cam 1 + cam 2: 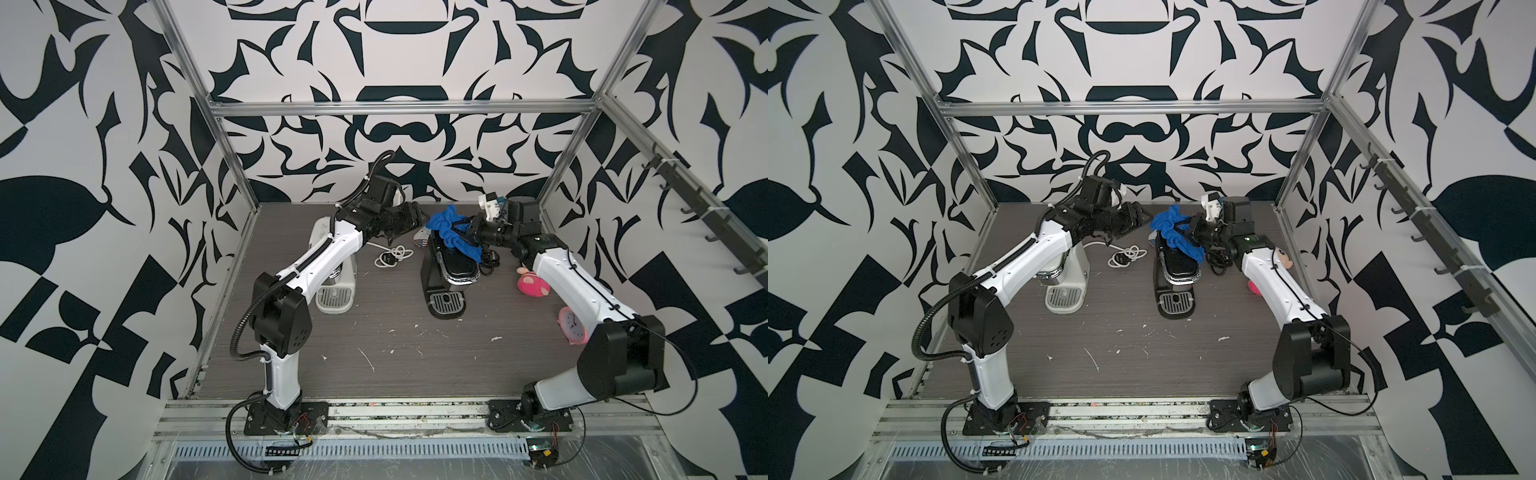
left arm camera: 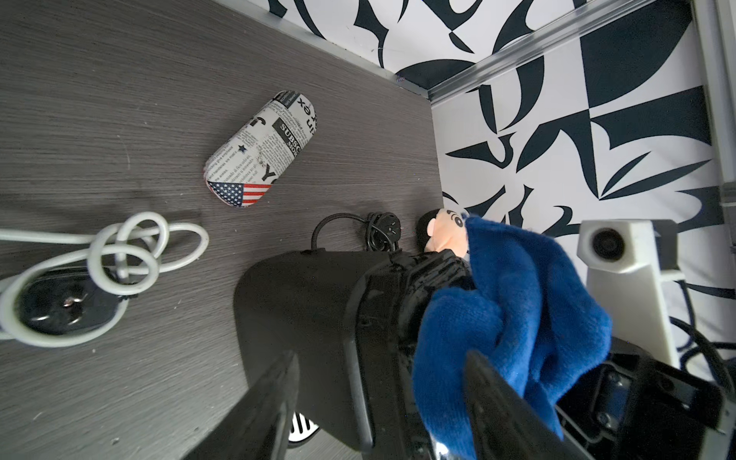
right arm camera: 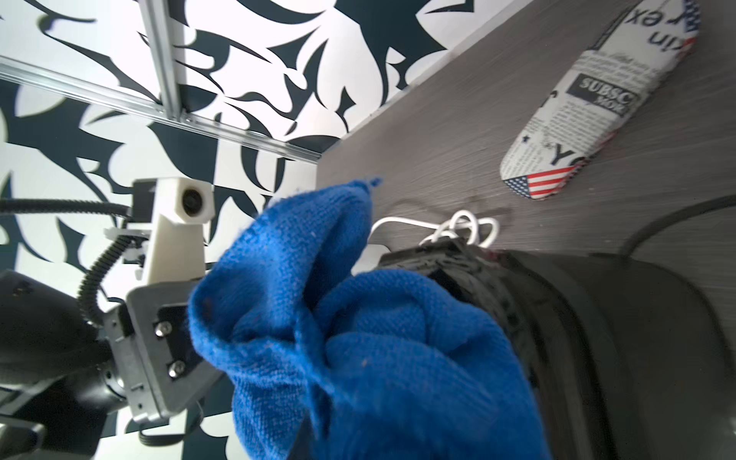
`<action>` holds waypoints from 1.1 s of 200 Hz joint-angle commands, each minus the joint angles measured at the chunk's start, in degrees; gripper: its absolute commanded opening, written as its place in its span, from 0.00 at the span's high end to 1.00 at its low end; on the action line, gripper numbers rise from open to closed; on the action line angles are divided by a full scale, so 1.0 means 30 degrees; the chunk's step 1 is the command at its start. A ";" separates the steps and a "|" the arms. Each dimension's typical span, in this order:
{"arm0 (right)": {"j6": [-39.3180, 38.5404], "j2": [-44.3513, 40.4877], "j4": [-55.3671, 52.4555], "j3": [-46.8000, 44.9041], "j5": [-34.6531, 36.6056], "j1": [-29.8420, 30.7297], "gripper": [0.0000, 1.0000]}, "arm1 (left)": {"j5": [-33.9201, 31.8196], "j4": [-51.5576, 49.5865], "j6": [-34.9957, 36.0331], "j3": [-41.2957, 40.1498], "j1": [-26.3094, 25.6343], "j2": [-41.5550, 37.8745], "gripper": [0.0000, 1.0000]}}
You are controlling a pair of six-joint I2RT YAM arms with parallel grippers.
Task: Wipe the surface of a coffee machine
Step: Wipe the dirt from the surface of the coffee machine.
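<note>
the black coffee machine (image 1: 455, 266) stands mid-table, to the right of a white coffee machine (image 1: 336, 286). the blue cloth (image 1: 446, 226) sits bunched on its top, toward the rear. the right gripper (image 1: 465, 233) is pinched tight on the cloth. the left gripper (image 1: 417, 214) hovers just beside the cloth at the machine's back end – jaws spread, clasping nothing. a newspaper-print case (image 2: 261, 151) lies on the table behind.

Overhead pair, two wrist views
Both top views look down from above the arm bases over the whole table (image 1: 395, 353); wrist views peer close past the left gripper (image 2: 381, 358) and right gripper (image 1: 463, 232) — sharing the blue cloth (image 2: 517, 318) just ahead.
</note>
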 commanded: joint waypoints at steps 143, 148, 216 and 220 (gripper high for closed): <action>0.9107 0.0999 1.3753 -0.9696 -0.1580 -0.2445 1.00 | -0.0729 -0.0257 -0.1035 0.0457 -0.1610 0.1374 0.32; 0.9093 0.1021 1.3837 -0.9912 -0.1545 -0.2474 1.00 | -0.0716 -0.0274 -0.1071 0.0411 -0.1639 0.1334 0.32; 0.9013 0.1600 1.5354 -1.2099 -0.1483 -0.2628 1.00 | -0.0568 -0.0047 -0.1549 -0.0857 -0.1723 0.0863 0.34; 0.8950 0.1654 1.5353 -1.2165 -0.1461 -0.2629 1.00 | -0.0568 -0.0044 -0.1548 -0.0918 -0.1714 0.0825 0.34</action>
